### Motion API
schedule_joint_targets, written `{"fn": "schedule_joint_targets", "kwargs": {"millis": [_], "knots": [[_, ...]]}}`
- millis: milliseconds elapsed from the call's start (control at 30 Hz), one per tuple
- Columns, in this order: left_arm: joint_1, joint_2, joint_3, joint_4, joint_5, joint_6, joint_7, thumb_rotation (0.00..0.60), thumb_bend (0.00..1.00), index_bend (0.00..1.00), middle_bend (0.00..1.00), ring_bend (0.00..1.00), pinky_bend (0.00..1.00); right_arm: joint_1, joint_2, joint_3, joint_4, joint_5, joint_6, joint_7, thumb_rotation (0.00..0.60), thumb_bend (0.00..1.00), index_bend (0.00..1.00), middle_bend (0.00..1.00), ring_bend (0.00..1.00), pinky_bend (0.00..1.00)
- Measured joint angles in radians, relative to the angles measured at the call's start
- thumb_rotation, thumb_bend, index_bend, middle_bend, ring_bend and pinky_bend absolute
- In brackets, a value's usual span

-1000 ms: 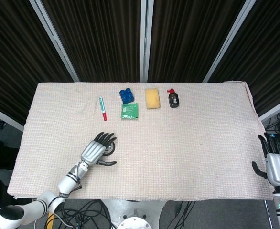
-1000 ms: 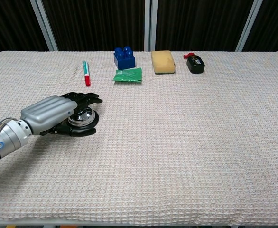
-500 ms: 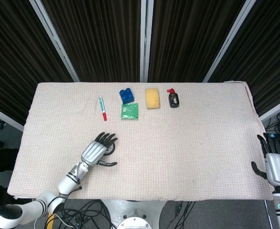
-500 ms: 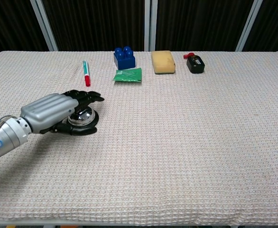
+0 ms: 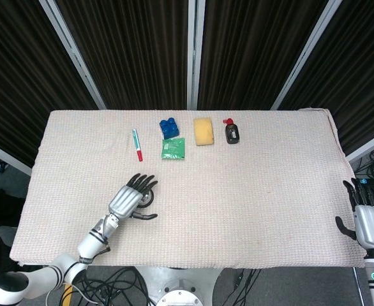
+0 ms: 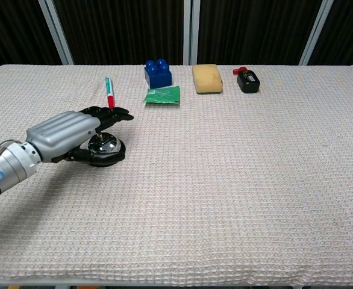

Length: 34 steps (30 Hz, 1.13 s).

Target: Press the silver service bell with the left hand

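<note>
The silver service bell [image 6: 105, 147] on its black base sits on the cloth at the left front; in the head view the bell [image 5: 147, 199] peeks out from under my fingers. My left hand [image 6: 68, 132] [image 5: 128, 199] hovers flat over it, palm down, fingers spread and raised a little above the dome, thumb low beside the base. It holds nothing. My right hand [image 5: 370, 223] shows only in the head view, at the table's right front corner, fingers apart and empty.
Along the far side lie a green and red marker [image 6: 109, 93], a blue toy block [image 6: 158, 73], a green packet [image 6: 162, 95], a yellow sponge [image 6: 206, 78] and a small black bottle with a red cap [image 6: 247, 79]. The beige waffle cloth [image 6: 237, 180] covers the table.
My left hand has lifted off the bell, its fingers rising and shifting slightly away from me, so more of the dome shows. The right hand has not moved.
</note>
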Motion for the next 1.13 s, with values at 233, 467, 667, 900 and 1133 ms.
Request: {"fn": "schedule_joint_targets", "kwargs": {"millis": [233, 467, 667, 900, 1133], "knots": [[0.009, -0.006, 0.013, 0.012, -0.019, -0.037, -0.004, 0.0, 0.0, 0.0, 0.0, 0.0, 0.0, 0.0, 0.0, 0.002, -0.001, 0.003, 0.002, -0.001, 0.6, 0.24, 0.0, 0.0, 0.0, 0.0], [-0.005, 0.036, -0.031, -0.057, -0.018, 0.028, 0.022, 0.0, 0.0, 0.0, 0.0, 0.0, 0.0, -0.003, 0.0, 0.002, 0.001, -0.002, 0.009, 0.005, 0.6, 0.24, 0.0, 0.0, 0.0, 0.0], [0.029, 0.132, -0.062, -0.194, -0.047, 0.098, 0.121, 0.0, 0.0, 0.0, 0.0, 0.0, 0.0, -0.004, -0.001, 0.004, 0.007, -0.003, 0.013, 0.013, 0.6, 0.24, 0.0, 0.0, 0.0, 0.0], [0.19, 0.339, -0.037, -0.433, -0.096, 0.247, 0.274, 0.0, 0.0, 0.0, 0.0, 0.0, 0.0, -0.003, -0.013, 0.004, 0.032, -0.005, 0.011, 0.019, 0.6, 0.24, 0.0, 0.0, 0.0, 0.0], [0.355, 0.47, 0.002, -0.536, -0.129, 0.408, 0.31, 0.0, 0.0, 0.0, 0.0, 0.0, 0.0, -0.001, -0.029, -0.003, 0.038, -0.015, 0.01, 0.008, 0.6, 0.24, 0.0, 0.0, 0.0, 0.0]]}}
